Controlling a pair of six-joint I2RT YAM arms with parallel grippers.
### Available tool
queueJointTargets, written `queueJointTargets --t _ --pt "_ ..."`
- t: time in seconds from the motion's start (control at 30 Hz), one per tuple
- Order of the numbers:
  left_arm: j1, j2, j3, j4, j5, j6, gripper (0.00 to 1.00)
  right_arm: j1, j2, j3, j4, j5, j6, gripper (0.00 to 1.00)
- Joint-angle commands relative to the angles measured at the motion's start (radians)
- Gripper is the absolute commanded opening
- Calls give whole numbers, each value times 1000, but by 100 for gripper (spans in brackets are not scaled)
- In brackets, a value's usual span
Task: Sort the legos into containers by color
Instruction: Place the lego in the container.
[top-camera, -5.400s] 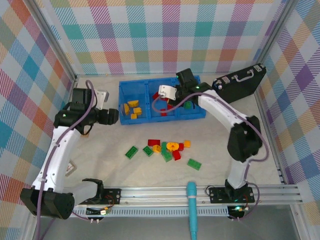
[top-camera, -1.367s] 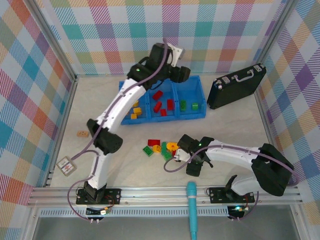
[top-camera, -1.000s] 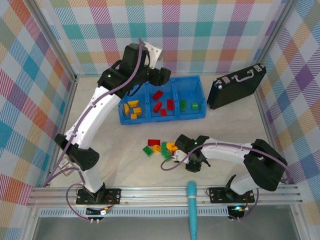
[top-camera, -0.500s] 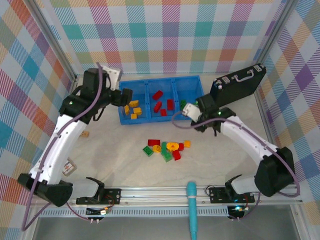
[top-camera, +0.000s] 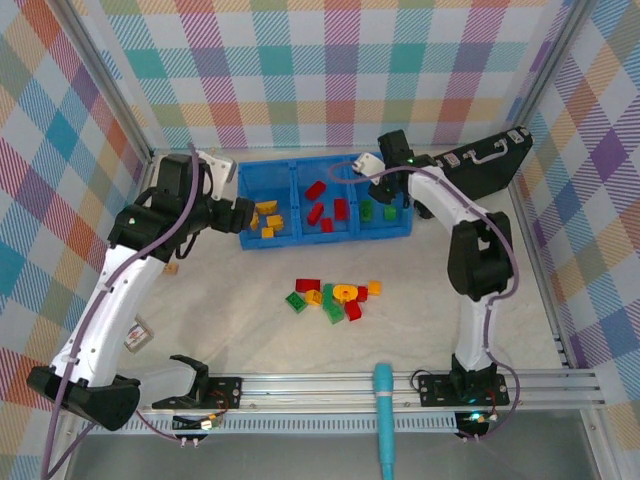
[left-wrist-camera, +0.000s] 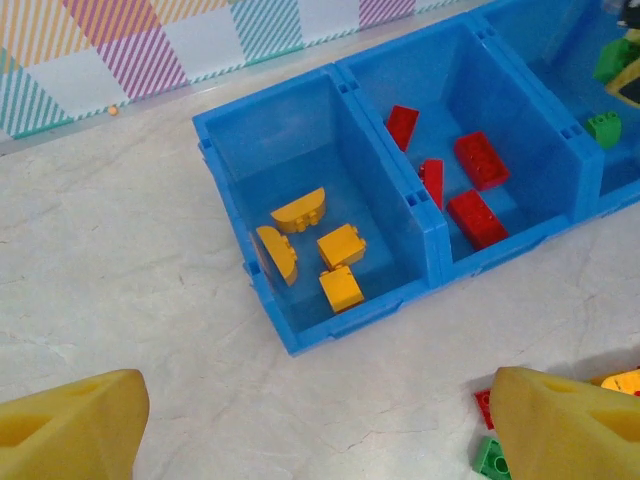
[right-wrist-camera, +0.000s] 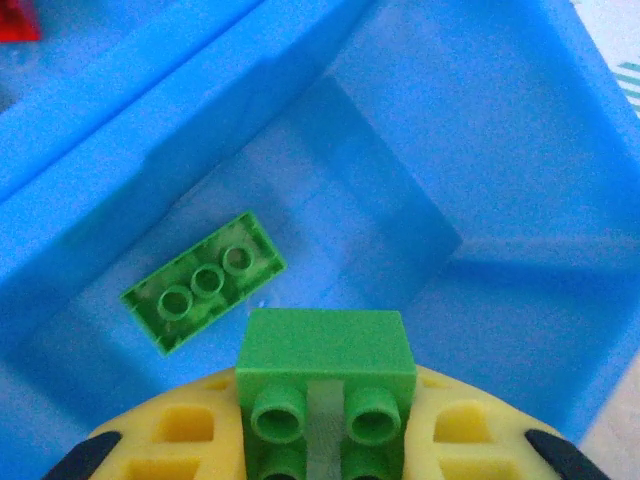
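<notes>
Right hand (right-wrist-camera: 325, 445) moved above green compartment (right-wrist-camera: 480, 150), green lego (right-wrist-camera: 325, 365) pinched in its jaws

Boxed in on three sides by walls (top-camera: 330, 70) of pastel plaid. Floored with a pale, marbled tabletop (top-camera: 230, 335), evenly lit. Edged at the near side by a metal rail (top-camera: 320, 384), with metal posts (top-camera: 110, 85) at the corners.

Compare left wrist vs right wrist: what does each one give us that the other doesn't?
Left wrist: yellow bricks in the end compartment, red bricks in the middle one, loose bricks on the table, and the left claw open above it.
Right wrist: the right claw shut on a green brick over the green compartment, with a flat green brick lying inside.
Both: the blue bin, including its green compartment.
</notes>
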Motion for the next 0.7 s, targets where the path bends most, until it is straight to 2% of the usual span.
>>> queueJointTargets --t 0.0,0.17,0.33,0.5,0.6,0.63,0.67 --pt "13 -28 -5 -24 -13 -2 88 -3 69 107 -46 -4 -16 30" --pt "13 -25 11 -43 -11 1 89 -3 87 168 -65 -19 2 40" --pt "14 -27 7 -36 -2 3 89 3 -14 121 -69 -14 94 69" --pt "15 -26 -1 -19 19 9 89 50 -139 55 -162 28 227 70" --pt "17 -29 0 -12 25 23 90 97 -207 38 -292 39 404 67" --pt "17 -33 -3 -9 28 28 90 111 -221 42 -355 27 471 67" --pt "18 -36 -5 -5 29 32 90 115 -233 51 -442 -74 533 71"
